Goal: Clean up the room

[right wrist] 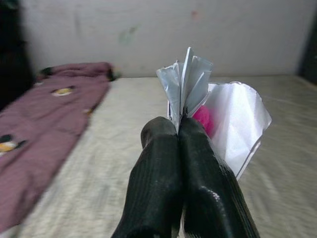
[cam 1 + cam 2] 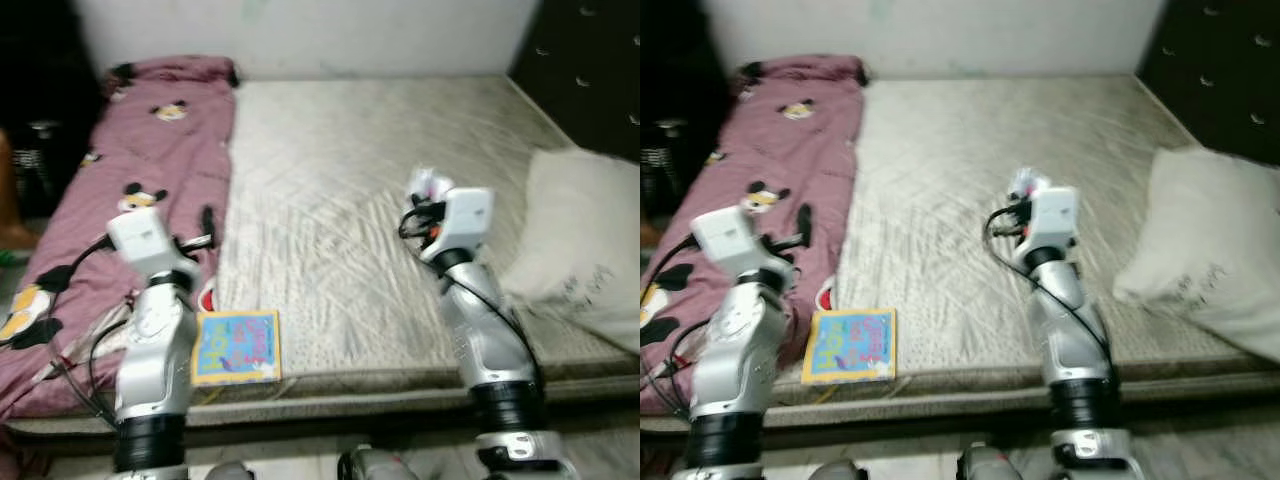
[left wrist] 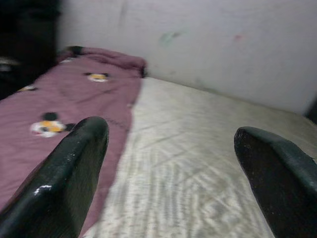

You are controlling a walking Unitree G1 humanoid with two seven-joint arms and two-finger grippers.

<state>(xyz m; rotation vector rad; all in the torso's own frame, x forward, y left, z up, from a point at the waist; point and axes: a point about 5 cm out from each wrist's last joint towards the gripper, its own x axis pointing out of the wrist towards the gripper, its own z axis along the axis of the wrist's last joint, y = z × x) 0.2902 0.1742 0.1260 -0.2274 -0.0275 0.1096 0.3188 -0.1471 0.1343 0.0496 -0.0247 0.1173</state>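
Quilted grey mattress (image 2: 350, 200) is lying bare, a soft maroon cartoon-print blanket (image 2: 130, 200) running along its left side, a flat colourful book (image 2: 237, 346) at the near edge, a plump white pillow (image 2: 585, 240) on the right. Right gripper (image 1: 181, 126) is pinching a crinkly white-and-pink wrapper (image 1: 218, 111) above the mattress, fingers clamped together. Left gripper (image 3: 171, 136) is hovering spread wide, carrying nothing.

A white wall (image 2: 330, 35) rises far ahead of the claws; a dark studded headboard (image 2: 590, 70) stands off to the right.
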